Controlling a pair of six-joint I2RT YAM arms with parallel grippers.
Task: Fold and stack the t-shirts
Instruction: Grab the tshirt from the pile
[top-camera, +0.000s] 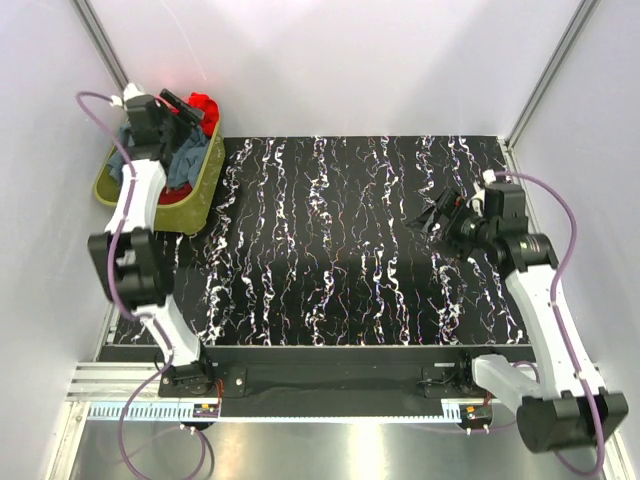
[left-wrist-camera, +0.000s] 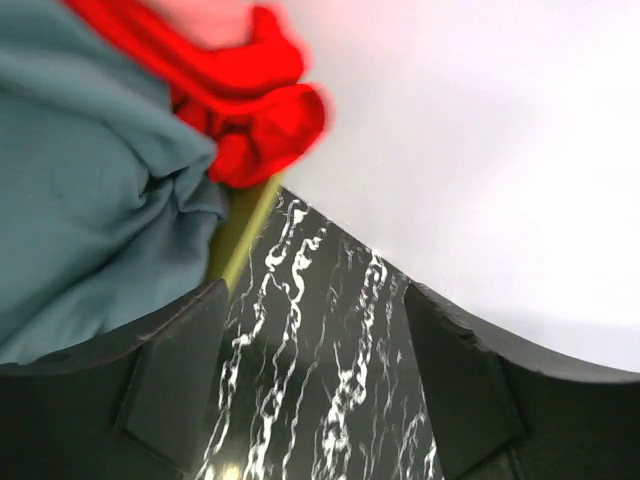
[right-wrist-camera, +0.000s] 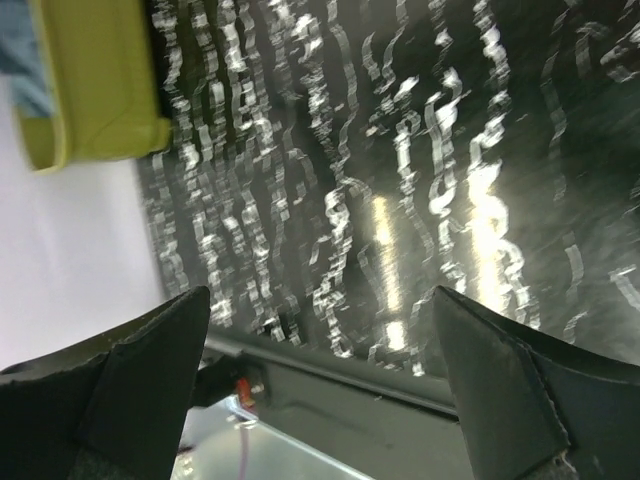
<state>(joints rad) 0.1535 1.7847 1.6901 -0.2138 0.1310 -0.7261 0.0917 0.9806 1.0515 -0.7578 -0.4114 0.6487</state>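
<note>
The t-shirts lie bunched in the olive-green basket (top-camera: 195, 195) at the far left. A bright red shirt (top-camera: 203, 104) sits at the back of the pile and a grey-blue shirt (top-camera: 185, 162) in front. In the left wrist view the grey-blue shirt (left-wrist-camera: 90, 190) fills the left, with the red shirt (left-wrist-camera: 250, 120) and a bit of pink (left-wrist-camera: 215, 20) above. My left gripper (top-camera: 190, 112) hovers over the basket, open and empty; it also shows in its wrist view (left-wrist-camera: 312, 385). My right gripper (top-camera: 437, 213) is open and empty above the mat at the right; its wrist view (right-wrist-camera: 320, 390) shows it too.
The black marbled mat (top-camera: 350, 250) covers the table. White walls enclose the back and sides. The basket's corner (right-wrist-camera: 95, 90) shows in the right wrist view, with the table's near rail (right-wrist-camera: 350, 390) below.
</note>
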